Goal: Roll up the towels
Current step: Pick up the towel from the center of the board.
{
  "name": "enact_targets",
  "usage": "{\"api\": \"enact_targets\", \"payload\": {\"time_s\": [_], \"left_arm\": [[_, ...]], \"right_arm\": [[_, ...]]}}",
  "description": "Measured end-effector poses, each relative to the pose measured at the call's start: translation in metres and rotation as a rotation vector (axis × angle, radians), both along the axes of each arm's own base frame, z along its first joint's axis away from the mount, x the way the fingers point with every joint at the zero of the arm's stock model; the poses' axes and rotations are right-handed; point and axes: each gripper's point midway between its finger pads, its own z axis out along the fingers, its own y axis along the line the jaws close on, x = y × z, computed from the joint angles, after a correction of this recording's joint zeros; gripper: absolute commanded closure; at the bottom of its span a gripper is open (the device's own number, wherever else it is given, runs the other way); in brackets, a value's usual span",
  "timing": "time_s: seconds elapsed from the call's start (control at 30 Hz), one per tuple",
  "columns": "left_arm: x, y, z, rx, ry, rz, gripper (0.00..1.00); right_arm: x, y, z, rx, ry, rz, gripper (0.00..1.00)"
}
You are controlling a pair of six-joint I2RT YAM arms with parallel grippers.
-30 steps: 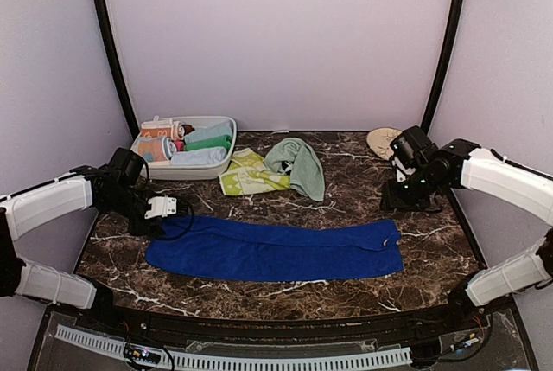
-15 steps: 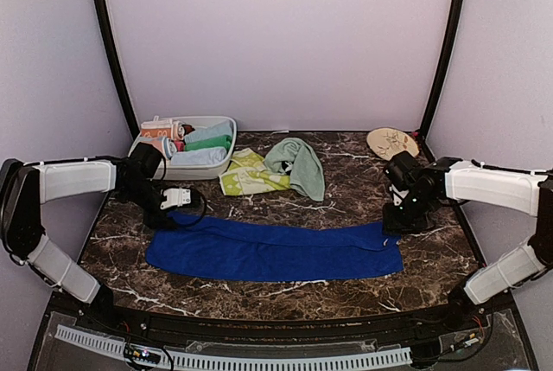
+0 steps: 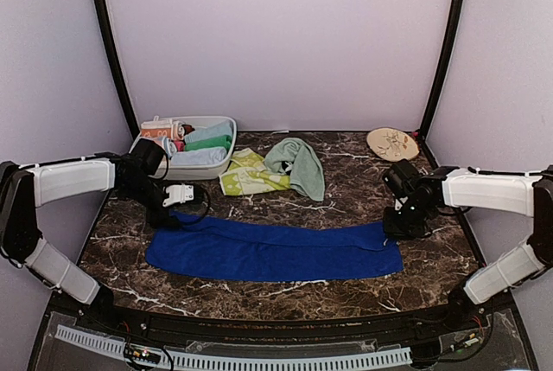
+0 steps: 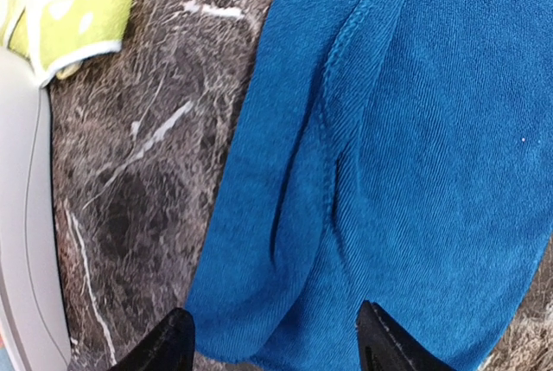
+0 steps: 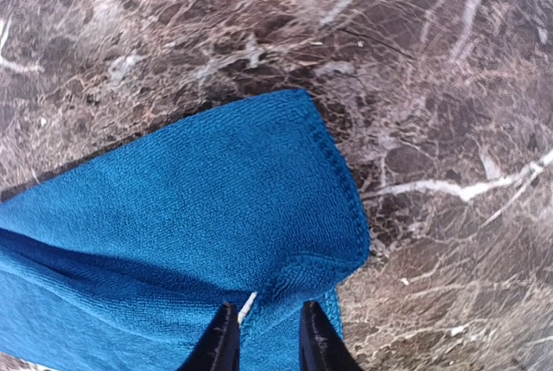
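Note:
The long royal blue towel (image 3: pixel 276 252) lies flat across the marble table, folded lengthwise. My left gripper (image 3: pixel 168 215) hovers open over its left end; in the left wrist view the fingertips (image 4: pixel 177 345) straddle the folded corner of the blue cloth (image 4: pixel 415 129) without pinching it. My right gripper (image 3: pixel 396 226) is down at the towel's right far corner. In the right wrist view its jaws (image 5: pixel 268 341) stand narrow, with a bunched fold of the blue towel (image 5: pixel 190 198) not yet pinched between them. The mint green towel (image 3: pixel 298 162) lies crumpled at the back, partly on the yellow-green patterned one (image 3: pixel 246 174).
A white bin (image 3: pixel 207 172) holding rolled towels stands at the back left, close to my left arm; its wall (image 4: pixel 17 215) shows in the left wrist view beside the yellow-green cloth (image 4: pixel 69 8). A round beige plate (image 3: pixel 391 142) lies at the back right.
My right gripper has come down and inward onto the blue towel's right corner and its jaws have narrowed over the cloth. My left gripper shifted right to the towel's left end and opened wider.

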Motion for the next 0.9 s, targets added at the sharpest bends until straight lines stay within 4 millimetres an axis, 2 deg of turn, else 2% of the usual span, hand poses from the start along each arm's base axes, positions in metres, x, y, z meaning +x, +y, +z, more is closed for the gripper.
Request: {"api": "enact_targets", "payload": {"time_s": [0.17,0.37,0.67,0.73,0.87,0.9], "left_arm": [[0.004,-0.009,-0.016,0.019,0.013,-0.017,0.38],[0.014,-0.002,-0.038,0.087,0.019,-0.009,0.45],[0.029,0.024,-0.037,0.153,-0.048,0.009,0.43],[0.031,0.027,-0.035,0.158,-0.059,0.007,0.51],[0.032,0.029,-0.037,0.17,-0.06,-0.002,0.8],[0.032,0.029,-0.038,0.174,-0.058,-0.007,0.82]], "right_arm": [[0.001,-0.001,-0.003,-0.006,-0.002,-0.007,1.0],[0.002,-0.001,-0.003,-0.009,-0.009,-0.011,1.0],[0.005,-0.004,0.002,-0.03,-0.022,-0.002,1.0],[0.005,-0.005,0.002,-0.034,-0.019,-0.002,1.0],[0.004,-0.005,0.003,-0.033,-0.021,-0.002,1.0],[0.005,-0.005,0.004,-0.032,-0.023,-0.002,1.0]]}}
